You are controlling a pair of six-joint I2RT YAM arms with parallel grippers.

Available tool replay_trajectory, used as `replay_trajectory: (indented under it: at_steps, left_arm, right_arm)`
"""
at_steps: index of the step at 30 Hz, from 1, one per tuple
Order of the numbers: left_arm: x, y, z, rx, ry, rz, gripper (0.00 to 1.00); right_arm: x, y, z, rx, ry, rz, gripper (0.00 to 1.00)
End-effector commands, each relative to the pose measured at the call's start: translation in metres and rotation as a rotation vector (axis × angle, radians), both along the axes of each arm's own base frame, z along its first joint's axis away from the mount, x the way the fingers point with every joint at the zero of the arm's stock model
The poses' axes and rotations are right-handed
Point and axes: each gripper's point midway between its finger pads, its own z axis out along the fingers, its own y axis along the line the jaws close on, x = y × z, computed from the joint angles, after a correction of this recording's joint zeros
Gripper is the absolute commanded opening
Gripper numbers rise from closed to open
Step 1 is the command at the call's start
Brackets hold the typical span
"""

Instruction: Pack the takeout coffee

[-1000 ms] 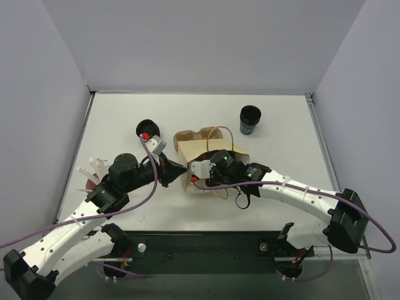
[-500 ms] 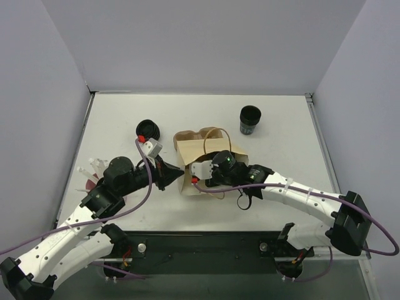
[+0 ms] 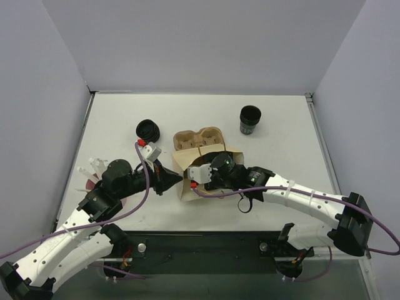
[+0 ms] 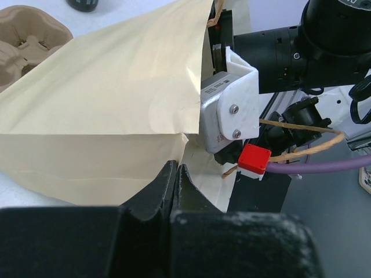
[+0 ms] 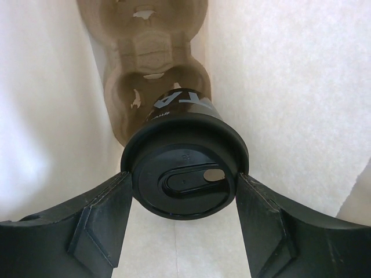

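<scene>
Between my right fingers, lid toward the wrist: the coffee points at the carrier.
My right gripper (image 5: pixel 183 180) is parted just to the width of the lid and clamps the takeout coffee (image 5: pixel 184 165) by its lid rim, one finger on each side. The cup's long axis runs straight away from my wrist, base leading, and the pulp carrier (image 5: pixel 152 55) lies dead ahead, its nearer well in line with that base (the cup hides whether they touch). I judge the next move to be a push along the cup's own axis, with little sideways correction. My left gripper (image 4: pixel 177 172) is closed on an edge of the paper bag (image 4: pixel 104 116), just beside the right wrist, so only the right arm can seat the cup.
</scene>
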Motion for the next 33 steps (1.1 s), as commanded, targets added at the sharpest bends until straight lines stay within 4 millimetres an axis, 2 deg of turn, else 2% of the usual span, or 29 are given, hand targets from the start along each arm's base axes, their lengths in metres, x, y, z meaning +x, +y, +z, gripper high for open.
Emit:
replay_trajectory:
  at_steps: [1, 10, 19, 22, 29, 33]
  left_arm:
    - [-0.005, -0.002, 0.008, -0.025, -0.004, -0.023, 0.00]
    - [-0.001, -0.002, 0.005, -0.012, 0.001, -0.014, 0.00]
    - [-0.003, -0.001, -0.001, 0.000, 0.014, -0.015, 0.00]
    - [-0.002, -0.001, -0.002, 0.004, 0.018, -0.012, 0.00]
    - [0.001, 0.001, -0.002, 0.006, 0.014, 0.006, 0.00]
    - [0.002, 0.000, -0.004, 0.009, 0.012, 0.005, 0.00]
  right_arm:
    - [0.004, 0.012, 0.018, 0.031, -0.026, 0.019, 0.39]
    - [0.005, 0.023, 0.002, 0.033, 0.015, 0.064, 0.39]
    - [0.014, 0.024, -0.014, 0.039, 0.031, 0.039, 0.39]
    - [0.014, 0.023, -0.010, 0.051, 0.028, 0.036, 0.39]
    - [0.011, 0.016, 0.014, 0.074, 0.006, 0.026, 0.39]
    - [0.006, 0.013, 0.015, 0.069, 0.037, 0.037, 0.39]
